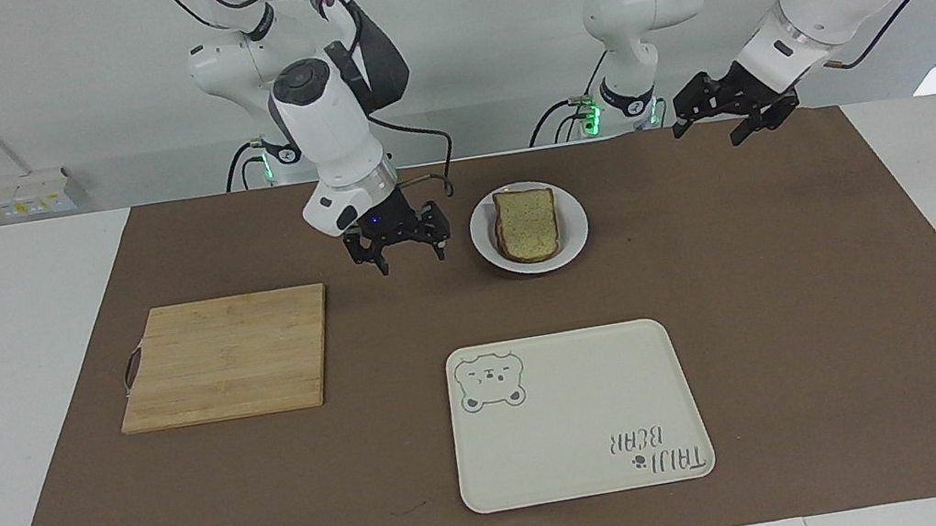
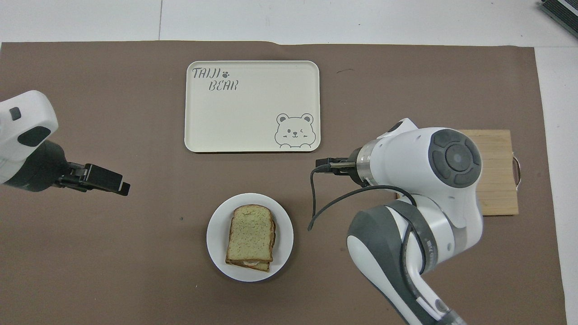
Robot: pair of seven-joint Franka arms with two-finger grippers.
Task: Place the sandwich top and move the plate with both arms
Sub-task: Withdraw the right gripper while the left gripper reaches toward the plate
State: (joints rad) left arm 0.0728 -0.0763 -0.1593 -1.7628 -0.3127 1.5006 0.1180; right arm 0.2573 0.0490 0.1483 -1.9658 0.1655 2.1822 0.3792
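**A:** Facing view has the sandwich top already sitting on the stack, on the plate. So I'd call the first half done and the plate move up next. The right tool hangs empty well above the surface, fingers spread, with the plate right beside it toward the left arm's end.

**B:** And the other one?

**A:** Left tool is up in the air, fingers apart, nothing in it. It's well clear of the plate, out over the brown mat on the plate's other flank.

**B:** So what does the next bit need?

**A:** My guess: both tools come down to the plate rim, one on each flank, and lift evenly so the stack doesn't slide. The cream tray looks like the likely landing spot, but that's only my read.

**B:** How's the bread looking?

**A:** Overhead it's a tan speckled slice with a darker crust, rounded end pointing away from the robots, roughly lined up with the slice below. A bit of filling peeks out at the edge nearest them. The plate is glossy white and much wider than the bread.
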